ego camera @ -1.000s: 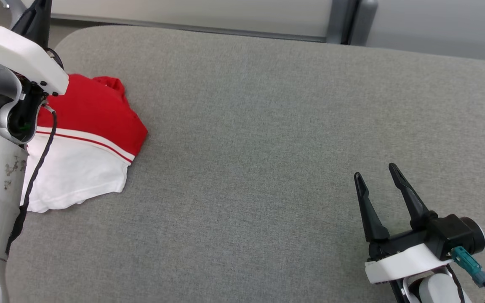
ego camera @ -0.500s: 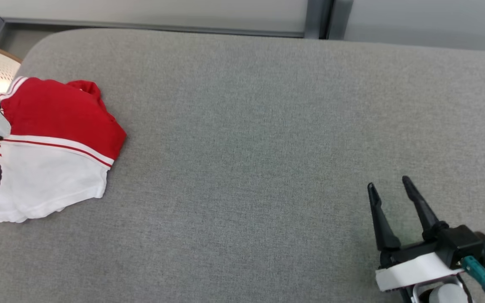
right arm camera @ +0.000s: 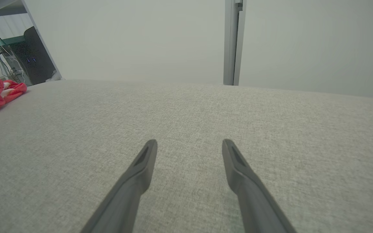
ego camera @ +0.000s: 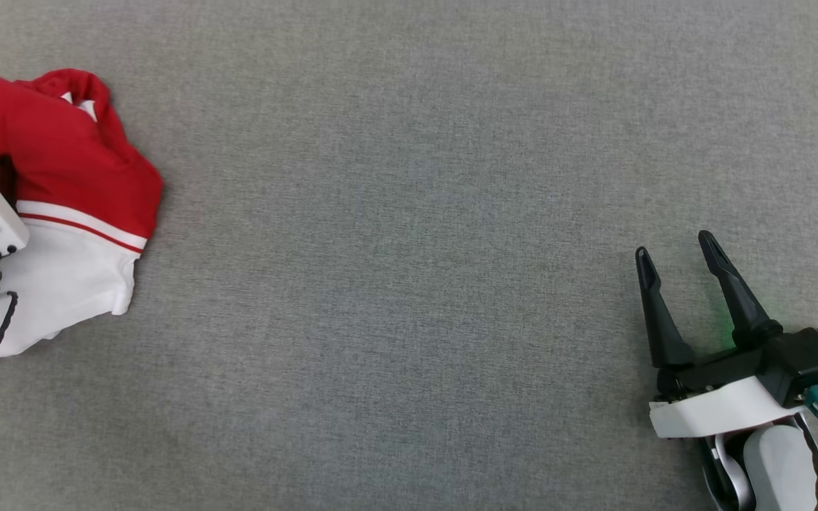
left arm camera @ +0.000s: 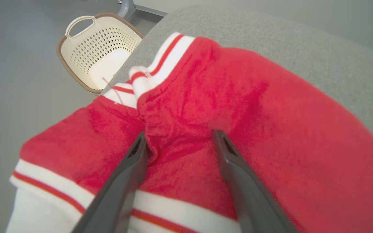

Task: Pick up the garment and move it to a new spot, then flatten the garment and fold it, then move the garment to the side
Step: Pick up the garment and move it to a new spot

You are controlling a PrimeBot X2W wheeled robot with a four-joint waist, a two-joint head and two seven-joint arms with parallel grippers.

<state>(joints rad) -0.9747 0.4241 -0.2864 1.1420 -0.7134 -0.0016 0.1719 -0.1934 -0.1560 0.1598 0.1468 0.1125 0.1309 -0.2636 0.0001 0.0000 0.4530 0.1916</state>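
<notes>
Hovering at the tabletop (ego camera: pixel 409 213) left edge: left jaws open, astride red cloth, gripping nothing | garment (left arm camera: pixel 206 106): folded, red-and-white, at that edge | right jaws: open, empty, over tabletop's right side | risk: lifting jaws may snag cloth, undoing fold

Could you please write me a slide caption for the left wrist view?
Open left gripper at the red-and-white garment on the grey surface, a cream basket on the floor beyond.

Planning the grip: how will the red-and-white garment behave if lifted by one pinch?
Probably floppy: the garment lies in soft folds, so it would likely drape and unfold. Its fuzzy knit probably resists slipping.
</notes>
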